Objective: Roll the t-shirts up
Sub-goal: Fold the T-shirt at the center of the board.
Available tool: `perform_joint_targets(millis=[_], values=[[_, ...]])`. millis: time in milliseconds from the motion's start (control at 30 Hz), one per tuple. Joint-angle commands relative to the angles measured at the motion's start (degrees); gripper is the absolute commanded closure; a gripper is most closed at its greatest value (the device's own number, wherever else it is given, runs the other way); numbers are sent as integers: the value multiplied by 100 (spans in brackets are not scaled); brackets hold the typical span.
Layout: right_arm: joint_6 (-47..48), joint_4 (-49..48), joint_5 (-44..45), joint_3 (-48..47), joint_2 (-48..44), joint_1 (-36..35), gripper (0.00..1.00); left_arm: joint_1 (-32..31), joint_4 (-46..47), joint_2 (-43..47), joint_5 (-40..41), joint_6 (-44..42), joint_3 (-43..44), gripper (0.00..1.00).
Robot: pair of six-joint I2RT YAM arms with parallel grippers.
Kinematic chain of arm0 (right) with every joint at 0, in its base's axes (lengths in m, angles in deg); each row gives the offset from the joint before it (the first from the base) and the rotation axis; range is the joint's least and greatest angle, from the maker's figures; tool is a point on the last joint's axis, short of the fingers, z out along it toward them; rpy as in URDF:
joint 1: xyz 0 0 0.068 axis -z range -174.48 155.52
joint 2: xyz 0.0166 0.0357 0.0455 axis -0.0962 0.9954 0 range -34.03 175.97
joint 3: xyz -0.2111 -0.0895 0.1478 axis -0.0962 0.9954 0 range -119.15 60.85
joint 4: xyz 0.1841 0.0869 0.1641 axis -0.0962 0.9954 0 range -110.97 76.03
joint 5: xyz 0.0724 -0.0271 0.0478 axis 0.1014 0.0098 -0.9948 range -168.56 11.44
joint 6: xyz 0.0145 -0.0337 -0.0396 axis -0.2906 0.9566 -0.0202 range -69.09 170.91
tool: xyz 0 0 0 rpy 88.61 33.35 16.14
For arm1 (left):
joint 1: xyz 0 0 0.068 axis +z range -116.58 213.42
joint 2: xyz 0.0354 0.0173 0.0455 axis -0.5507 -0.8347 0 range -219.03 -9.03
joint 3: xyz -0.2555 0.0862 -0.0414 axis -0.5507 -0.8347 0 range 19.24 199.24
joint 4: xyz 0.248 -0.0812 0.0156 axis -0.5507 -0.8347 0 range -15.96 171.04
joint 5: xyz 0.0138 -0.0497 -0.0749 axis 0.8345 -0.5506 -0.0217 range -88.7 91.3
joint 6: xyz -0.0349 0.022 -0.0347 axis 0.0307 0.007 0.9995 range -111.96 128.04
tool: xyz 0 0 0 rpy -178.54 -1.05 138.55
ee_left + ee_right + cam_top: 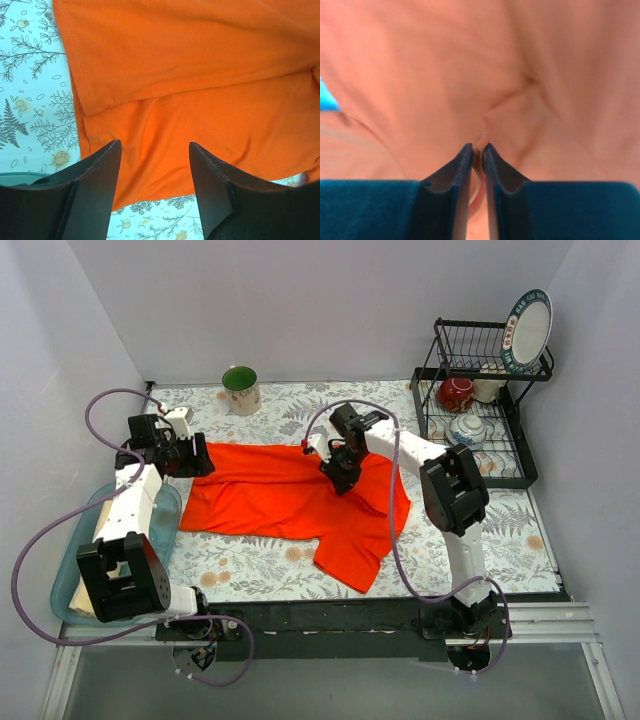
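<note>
The orange-red t-shirt lies spread on the flowered table, with one sleeve hanging toward the front edge. My left gripper is open well above the shirt's left edge. In the left wrist view the gripper hovers over a folded hem of the shirt. My right gripper is shut on a pinched fold near the shirt's upper middle. In the right wrist view the gripper clamps a ridge of the cloth. A pale cream cloth shows in the tub, mostly hidden by the left arm.
A blue tub sits at the left edge under the left arm. A green mug stands at the back. A black dish rack with bowls and a plate is at the back right. Walls enclose the table.
</note>
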Motion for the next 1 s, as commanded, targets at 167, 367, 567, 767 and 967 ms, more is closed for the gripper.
perform_joint_targets(millis=[167, 367, 567, 767, 967], values=[[-528, -140, 272, 837, -1339, -1030, 56, 12, 253, 193, -251, -12, -61, 44], [-519, -70, 598, -295, -640, 330, 60, 12, 350, -413, -330, 14, 307, 44], [-203, 150, 1072, -1992, 575, 1675, 64, -6, 639, -1248, 20, 164, 580, 44], [-176, -184, 1486, -2477, 1120, 2090, 54, -6, 965, -2285, 495, 401, 1203, 39], [-132, -202, 1486, -2486, 1402, 2152, 53, 3, 992, -3146, 768, 515, 1942, 35]])
